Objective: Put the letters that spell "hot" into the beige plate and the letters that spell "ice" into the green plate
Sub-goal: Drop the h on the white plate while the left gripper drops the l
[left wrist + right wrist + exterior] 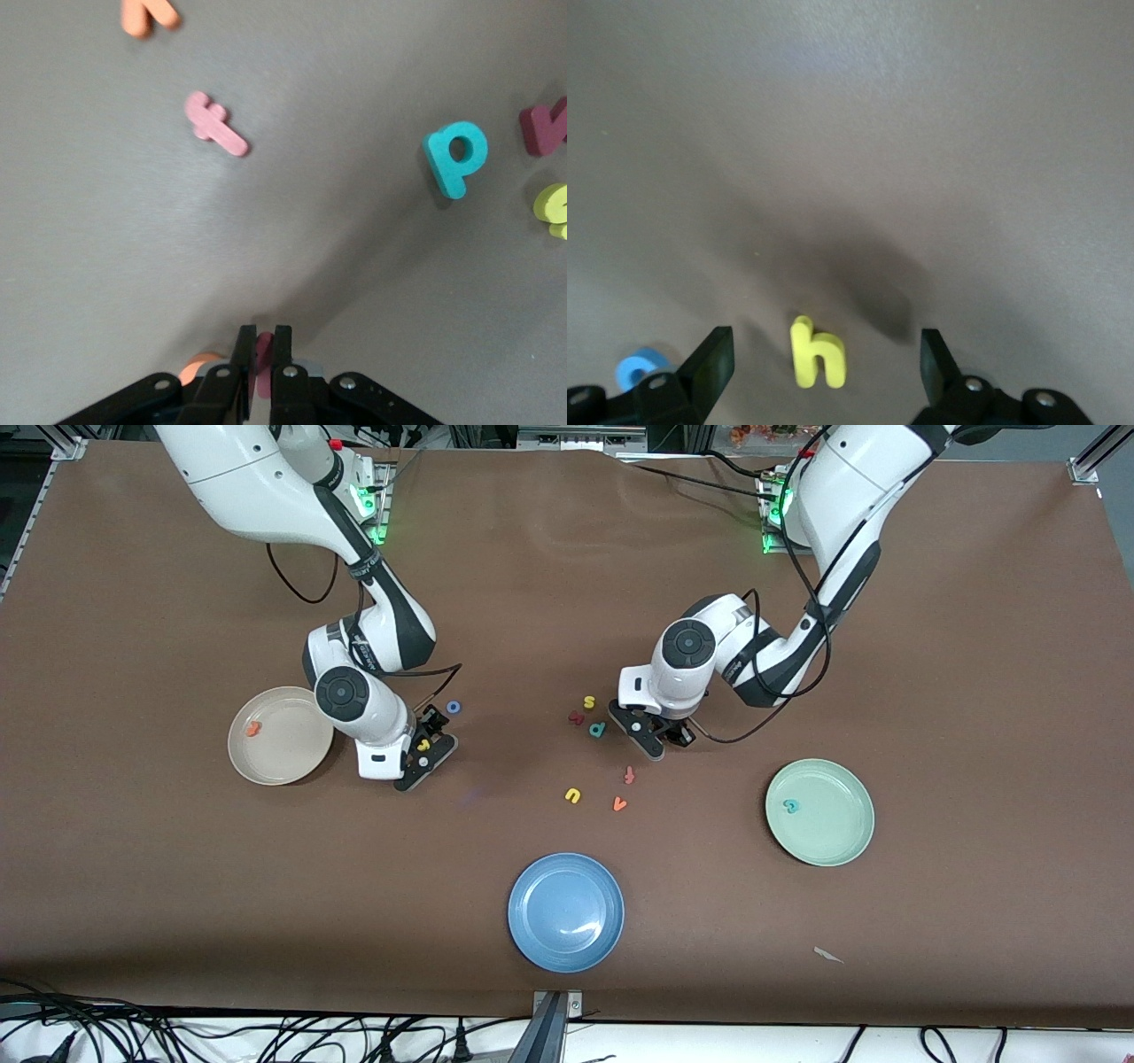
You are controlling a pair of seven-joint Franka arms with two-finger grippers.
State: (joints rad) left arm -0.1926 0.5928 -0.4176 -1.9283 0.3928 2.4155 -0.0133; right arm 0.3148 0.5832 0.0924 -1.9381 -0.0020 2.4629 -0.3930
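My left gripper (658, 735) (264, 335) is low over the table's middle, shut on the dark red "i" (264, 356), which is pinched upright between its fingers. The orange "e" (200, 365) peeks out right beside them. My right gripper (429, 742) (824, 351) stands open beside the beige plate (292, 766), with the yellow "h" (423, 745) (818, 355) lying flat between its fingers, untouched. The blue "o" (453, 707) (638, 368) lies close by. An orange "t" (254, 729) is in the beige plate. A teal "c" (790, 806) is in the green plate (833, 841).
Loose letters lie near my left gripper: yellow "s" (588, 702), curved dark red letter (576, 716), teal "p" (598, 729) (456, 158), pink "f" (629, 775) (215, 124), orange "v" (619, 804), yellow "u" (572, 795). A blue plate (565, 911) sits nearest the front camera.
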